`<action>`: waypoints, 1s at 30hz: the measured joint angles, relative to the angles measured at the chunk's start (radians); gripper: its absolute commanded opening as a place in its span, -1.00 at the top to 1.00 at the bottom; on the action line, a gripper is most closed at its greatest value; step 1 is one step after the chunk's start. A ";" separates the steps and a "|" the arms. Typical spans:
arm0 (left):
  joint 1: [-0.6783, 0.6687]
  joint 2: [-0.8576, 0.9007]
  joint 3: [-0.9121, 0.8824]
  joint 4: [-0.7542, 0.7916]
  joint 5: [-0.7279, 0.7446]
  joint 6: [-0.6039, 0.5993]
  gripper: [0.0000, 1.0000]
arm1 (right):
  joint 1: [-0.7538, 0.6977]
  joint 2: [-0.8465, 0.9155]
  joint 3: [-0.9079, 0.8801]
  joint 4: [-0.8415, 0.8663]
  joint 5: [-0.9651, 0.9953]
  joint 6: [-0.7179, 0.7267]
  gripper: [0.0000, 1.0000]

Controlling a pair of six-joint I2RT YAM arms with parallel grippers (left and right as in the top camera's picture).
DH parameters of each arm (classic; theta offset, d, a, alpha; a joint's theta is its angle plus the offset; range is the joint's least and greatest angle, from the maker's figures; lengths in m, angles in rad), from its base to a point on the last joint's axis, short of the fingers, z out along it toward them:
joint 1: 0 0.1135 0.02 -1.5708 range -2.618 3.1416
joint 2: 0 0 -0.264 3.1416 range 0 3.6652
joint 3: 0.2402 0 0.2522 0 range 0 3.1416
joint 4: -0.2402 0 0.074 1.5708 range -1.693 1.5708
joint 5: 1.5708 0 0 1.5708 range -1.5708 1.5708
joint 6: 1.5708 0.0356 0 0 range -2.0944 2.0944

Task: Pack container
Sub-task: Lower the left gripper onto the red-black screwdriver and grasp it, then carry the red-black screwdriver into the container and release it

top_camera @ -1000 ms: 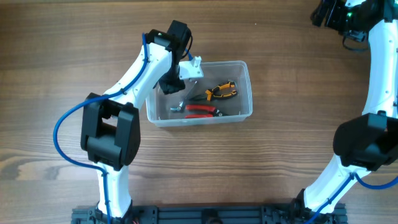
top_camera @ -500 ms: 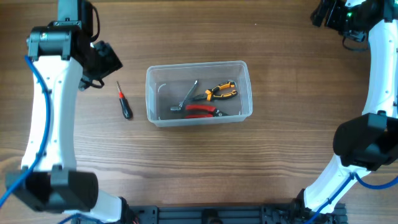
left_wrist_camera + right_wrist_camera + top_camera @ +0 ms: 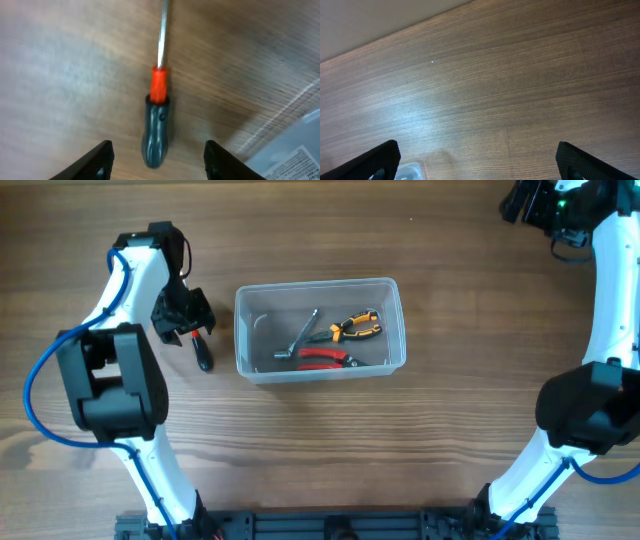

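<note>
Container (image 3: 318, 282): middle of the desk (image 3: 450, 440), pliers (image 3: 355, 327) inside.
Screwdriver (image 3: 156, 135): flat on the desk, just left of the container.
Left fingers (image 3: 102, 162): wide apart over the screwdriver, holding nothing.
Right fingers (image 3: 377, 160): wide apart, empty, far from the container.

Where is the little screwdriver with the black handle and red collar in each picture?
Overhead: the black-handled screwdriver with a red collar lies on the table, left of the clear plastic container.
Left wrist: screwdriver in the centre, handle toward the bottom edge.
Right wrist: not in it.
Shared landmark: the container, bottom right corner in the left wrist view.
</note>
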 measured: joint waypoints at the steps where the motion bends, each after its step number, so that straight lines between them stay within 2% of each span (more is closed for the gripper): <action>1: 0.000 0.000 0.000 0.015 0.000 0.039 -0.15 | 0.000 0.000 0.000 0.000 0.000 0.000 -1.00; 3: 0.001 0.000 0.000 0.034 0.000 0.089 -0.04 | 0.000 0.000 0.000 0.000 0.000 0.000 -0.99; 6: 0.001 0.000 0.000 0.044 -0.001 0.112 0.00 | 0.000 0.000 0.000 0.000 0.000 0.000 -0.99; 7: 0.001 0.000 -0.001 0.060 -0.001 0.118 0.09 | 0.000 0.000 0.000 0.000 0.000 0.000 -0.99; 15: 0.001 0.000 -0.170 0.196 0.005 0.112 0.08 | 0.000 0.000 0.000 0.000 0.000 0.000 -1.00; 16: 0.003 -0.007 -0.183 0.211 0.008 0.110 0.14 | 0.000 0.000 0.000 0.000 0.000 0.000 -0.99; 17: 0.003 -0.013 -0.194 0.223 0.008 0.106 0.46 | 0.000 0.000 0.000 0.000 0.000 0.000 -1.00; 19: 0.004 -0.025 -0.212 0.240 0.008 0.097 0.87 | 0.000 0.000 0.000 0.000 0.000 0.000 -0.99; 20: 0.004 -0.026 -0.214 0.240 0.008 0.091 0.92 | 0.000 0.000 0.000 0.000 0.000 0.000 -0.99; 28: 0.007 -0.051 -0.209 0.207 0.031 0.091 0.92 | 0.000 0.000 0.000 0.000 0.000 0.000 -0.99; 30: 0.005 -0.100 -0.126 0.157 0.056 0.108 0.92 | 0.000 0.000 0.000 0.000 0.000 0.000 -0.99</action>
